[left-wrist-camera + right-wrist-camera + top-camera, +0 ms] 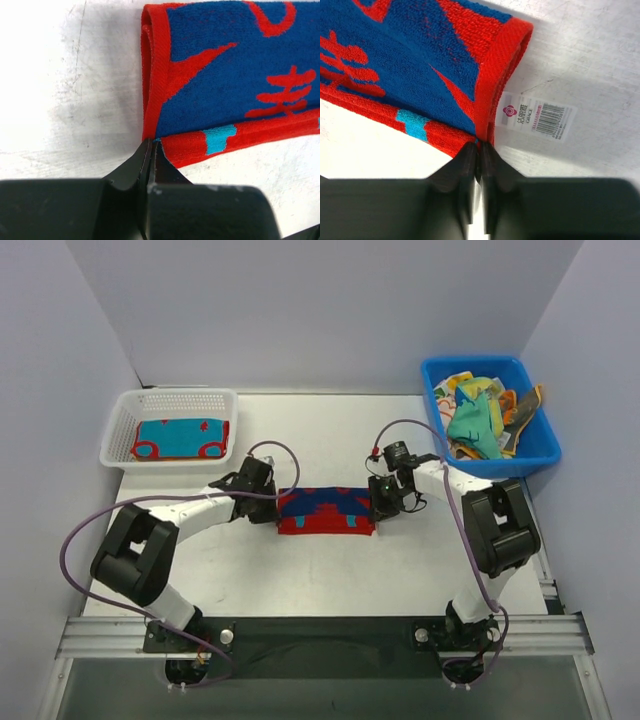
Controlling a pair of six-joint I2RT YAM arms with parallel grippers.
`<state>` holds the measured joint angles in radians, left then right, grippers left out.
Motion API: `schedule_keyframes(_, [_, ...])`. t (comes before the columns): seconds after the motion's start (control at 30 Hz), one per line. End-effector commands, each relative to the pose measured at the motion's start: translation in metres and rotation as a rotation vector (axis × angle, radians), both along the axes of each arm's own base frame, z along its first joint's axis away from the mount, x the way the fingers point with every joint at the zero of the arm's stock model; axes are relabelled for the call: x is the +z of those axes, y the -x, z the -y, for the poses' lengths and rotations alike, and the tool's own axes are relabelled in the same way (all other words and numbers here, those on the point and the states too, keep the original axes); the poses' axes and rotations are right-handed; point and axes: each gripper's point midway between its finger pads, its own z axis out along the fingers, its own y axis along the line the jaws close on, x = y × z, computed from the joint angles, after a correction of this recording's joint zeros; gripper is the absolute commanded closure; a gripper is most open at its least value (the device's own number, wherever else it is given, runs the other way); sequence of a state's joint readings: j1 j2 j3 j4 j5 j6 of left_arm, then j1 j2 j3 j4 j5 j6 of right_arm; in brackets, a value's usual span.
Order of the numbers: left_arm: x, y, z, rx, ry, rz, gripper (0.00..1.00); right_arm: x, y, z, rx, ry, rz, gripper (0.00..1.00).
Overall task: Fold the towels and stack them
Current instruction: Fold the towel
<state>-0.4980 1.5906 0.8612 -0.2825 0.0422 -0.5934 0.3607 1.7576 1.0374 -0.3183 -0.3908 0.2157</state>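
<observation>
A red-and-blue patterned towel (327, 510) lies folded in a long strip on the table's middle. My left gripper (268, 502) is shut on its left near corner, seen in the left wrist view (152, 142) where the towel (235, 75) fills the upper right. My right gripper (383, 502) is shut on its right near corner, seen in the right wrist view (479, 145); the towel (410, 65) there carries a white barcode label (535, 120). A teal towel with red border (180, 437) lies folded in the white mesh basket (120, 435). Several crumpled towels (480, 418) fill the blue bin (535, 455).
The white mesh basket stands at the back left, the blue bin at the back right. Purple cables (90, 525) loop from both arms. Grey walls close in the back and sides.
</observation>
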Motion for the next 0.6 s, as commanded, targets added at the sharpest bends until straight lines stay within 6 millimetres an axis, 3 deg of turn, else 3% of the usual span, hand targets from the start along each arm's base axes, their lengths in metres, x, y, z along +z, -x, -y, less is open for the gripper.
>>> schedule_keyframes(0.0, [0.012,0.009,-0.011,-0.018,-0.032,0.013,0.92,0.013,0.003,0.009,0.003,0.034,0.017,0.79])
schedule_keyframes(0.03, [0.019,0.011,-0.011,-0.017,-0.015,0.026,0.86,0.018,0.007,0.008,0.014,0.027,0.017,0.72])
schedule_keyframes(0.07, [0.016,0.020,-0.011,-0.024,-0.007,0.012,0.68,0.021,0.010,0.008,0.017,0.022,0.018,0.61])
schedule_keyframes(0.13, [0.032,0.026,-0.011,-0.025,0.020,0.046,0.46,0.034,0.020,0.003,0.039,0.004,0.042,0.55])
schedule_keyframes(0.2, [0.041,0.032,-0.013,-0.019,0.030,0.062,0.34,0.047,0.023,0.001,0.033,0.000,0.074,0.50])
schedule_keyframes(0.23, [0.057,0.032,-0.011,-0.015,0.054,0.101,0.31,0.062,0.024,-0.003,0.039,-0.018,0.120,0.50])
schedule_keyframes(0.33, [0.087,0.026,-0.007,0.007,0.100,0.170,0.29,0.091,0.016,-0.011,0.007,-0.052,0.205,0.50])
schedule_keyframes(0.4, [0.109,0.018,0.004,0.005,0.145,0.213,0.29,0.103,0.011,-0.023,-0.006,-0.085,0.243,0.55])
schedule_keyframes(0.5, [0.117,0.007,0.021,0.007,0.180,0.212,0.32,0.114,-0.002,-0.045,-0.022,-0.134,0.282,0.67])
schedule_keyframes(0.57, [0.119,-0.005,0.037,0.004,0.196,0.197,0.37,0.109,-0.009,-0.055,-0.064,-0.155,0.269,0.71])
